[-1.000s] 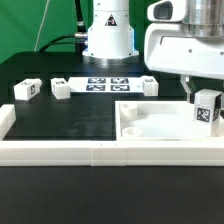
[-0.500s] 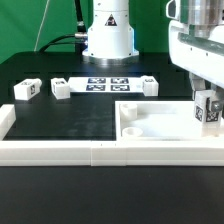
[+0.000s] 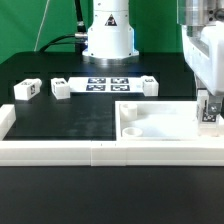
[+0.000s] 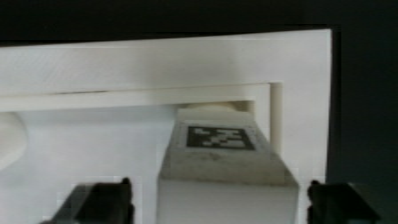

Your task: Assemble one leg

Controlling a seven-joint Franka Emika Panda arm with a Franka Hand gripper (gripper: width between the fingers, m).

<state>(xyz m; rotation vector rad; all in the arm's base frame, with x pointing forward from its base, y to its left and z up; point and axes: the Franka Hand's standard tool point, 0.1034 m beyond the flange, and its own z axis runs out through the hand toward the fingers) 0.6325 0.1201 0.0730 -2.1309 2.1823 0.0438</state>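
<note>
Hand (image 3: 209,110) is open around the leg (image 3: 208,109) upright at the far corner of the panel (image 3: 160,125), on the exterior view's right. Since a second ago it has stayed in place, and insertion at that corner looks close. Three other legs (image 3: 26,89) remain on the bench (image 3: 80,115).

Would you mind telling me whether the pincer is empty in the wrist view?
Yes, the pincer is open around a small white plastic oblong peg with a black-and-white square tag between its two dark fingers, above the large white panel.
</note>
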